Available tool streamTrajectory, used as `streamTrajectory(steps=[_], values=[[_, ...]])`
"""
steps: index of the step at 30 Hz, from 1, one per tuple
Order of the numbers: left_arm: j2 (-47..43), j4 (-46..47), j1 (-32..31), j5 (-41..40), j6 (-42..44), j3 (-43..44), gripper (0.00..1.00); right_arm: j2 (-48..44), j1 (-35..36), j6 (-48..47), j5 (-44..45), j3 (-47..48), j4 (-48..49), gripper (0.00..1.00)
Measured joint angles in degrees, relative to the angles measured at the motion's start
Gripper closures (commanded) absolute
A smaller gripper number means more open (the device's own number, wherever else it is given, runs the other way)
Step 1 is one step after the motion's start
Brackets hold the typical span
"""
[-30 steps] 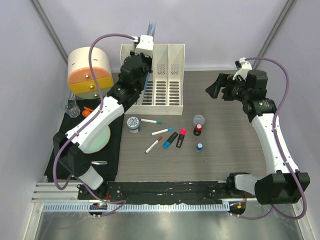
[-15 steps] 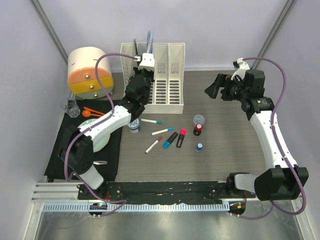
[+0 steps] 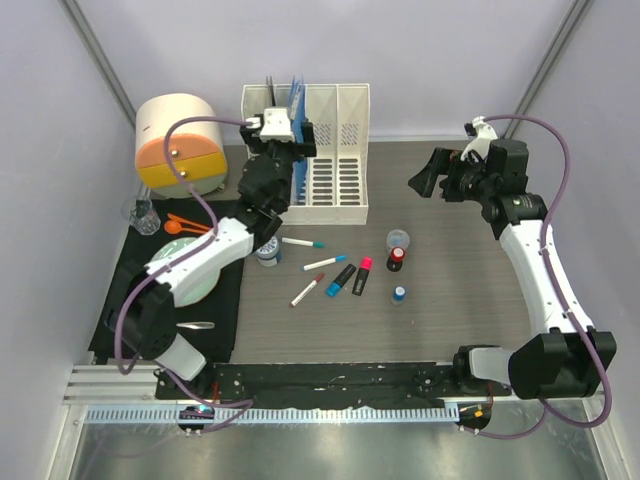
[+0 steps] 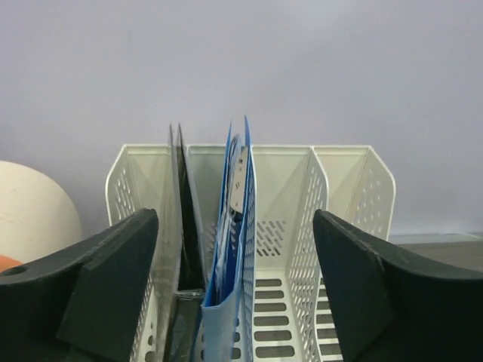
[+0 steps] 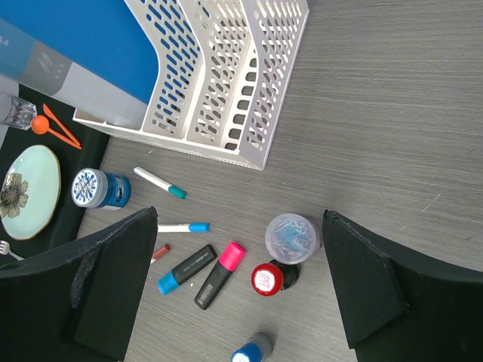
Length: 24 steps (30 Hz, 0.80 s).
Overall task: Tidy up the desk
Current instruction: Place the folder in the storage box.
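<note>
On the desk [image 3: 470,290] a white file organizer [image 3: 335,165] stands at the back. A blue folder [image 4: 240,249] stands upright in its second slot from the left, beside a dark folder [image 4: 183,226]. My left gripper [image 4: 234,226] hovers open just in front of the organizer, its fingers either side of the folder and apart from it. My right gripper [image 3: 430,175] is open and empty, held high over the desk's right part. Below it lie a pink highlighter [image 5: 219,275], a blue highlighter [image 5: 187,269], a clear pot of paper clips [image 5: 293,235] and a red-lidded bottle [image 5: 266,279].
Loose pens [image 3: 325,262], a blue-lidded bottle [image 3: 399,294] and a blue jar [image 3: 267,247] lie mid-desk. At the left a black mat [image 3: 120,300] bears a pale plate [image 3: 200,282], an orange spoon [image 3: 180,222] and a glass [image 3: 143,213]. A round cream-and-orange drawer box [image 3: 180,145] stands behind it.
My left gripper lowered the blue folder into the organizer, then opened and let it go. The right arm has not moved.
</note>
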Motion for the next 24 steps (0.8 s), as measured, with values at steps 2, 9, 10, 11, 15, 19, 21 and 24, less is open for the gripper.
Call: streamTrajectory(steps=[2, 9, 10, 11, 15, 19, 21, 24], values=[[-3.0, -1.2, 0.0, 1.1, -1.3, 0.0, 0.00, 0.3, 0.0, 0.0, -0.1, 0.0, 0.0, 0.04], [-10.8, -12.4, -0.2, 7.1, -6.8, 5.8, 0.01, 1.5, 0.0, 1.0, 1.0, 0.0, -0.2, 0.04], [-11.4, -14.6, -0.2, 7.7, -7.6, 7.1, 0.00, 1.8, 0.0, 1.3, 1.2, 0.0, -0.3, 0.04], [-12.2, -18.8, -0.2, 8.8, -8.3, 9.4, 0.00, 2.2, 0.0, 1.8, 1.5, 0.0, -0.3, 0.04], [-16.3, -31.0, -0.3, 11.9, -11.1, 13.3, 0.00, 4.2, 0.0, 4.0, 2.8, 0.0, -0.5, 0.01], [-23.0, -40.3, -0.3, 12.8, -14.6, 12.0, 0.00, 7.6, 0.4, 7.1, 4.5, 0.0, -0.5, 0.00], [-26.3, -44.0, -0.3, 12.7, -16.4, 10.4, 0.01, 9.4, 1.0, 8.2, 5.7, 0.2, -0.7, 0.00], [-31.4, -49.1, -0.3, 11.2, -19.3, 6.8, 0.00, 12.8, 3.7, 9.4, 8.0, 1.2, -1.0, 0.01]])
